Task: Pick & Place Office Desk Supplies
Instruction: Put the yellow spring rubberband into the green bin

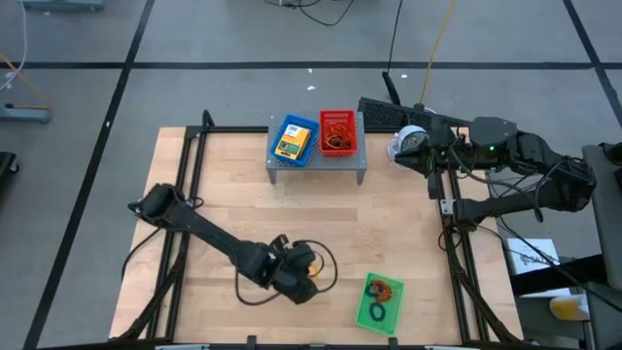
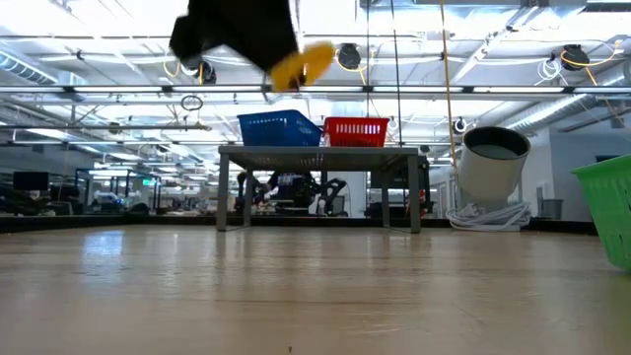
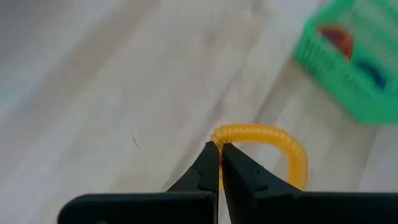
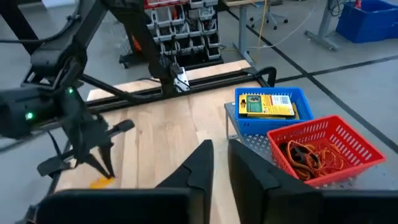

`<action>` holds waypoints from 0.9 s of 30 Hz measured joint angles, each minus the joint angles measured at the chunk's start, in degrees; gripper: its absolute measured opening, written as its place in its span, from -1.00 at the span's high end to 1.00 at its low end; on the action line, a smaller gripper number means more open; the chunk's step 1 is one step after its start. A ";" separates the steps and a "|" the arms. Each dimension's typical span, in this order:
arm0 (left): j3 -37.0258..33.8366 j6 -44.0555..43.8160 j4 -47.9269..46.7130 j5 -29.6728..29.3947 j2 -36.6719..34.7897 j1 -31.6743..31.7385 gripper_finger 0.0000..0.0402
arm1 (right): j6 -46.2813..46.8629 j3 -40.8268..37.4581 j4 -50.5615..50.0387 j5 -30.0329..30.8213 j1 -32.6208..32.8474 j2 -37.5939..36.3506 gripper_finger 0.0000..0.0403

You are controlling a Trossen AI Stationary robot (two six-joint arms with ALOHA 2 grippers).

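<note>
While your left gripper point(image 3: 219, 148) pinches the yellow ring point(image 3: 273, 140) tight in its shut jaws above the wooden table point(image 1: 233, 185), you are in the carrying step, I think. To its right sits the green tray point(image 1: 379, 303), near the front edge with rings already inside, so next you likely move the ring over that tray and let go. Farther right, your right gripper point(image 4: 219, 149) waits beside the grey shelf point(image 1: 316, 160) holding the blue tray point(image 1: 294, 139) and red tray point(image 1: 338, 131); its jaws show a small gap and hold nothing.
</note>
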 joint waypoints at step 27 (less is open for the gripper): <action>0.11 25.18 24.24 -20.92 -18.30 13.97 0.97 | 7.45 -19.65 38.97 -10.55 5.53 2.29 0.42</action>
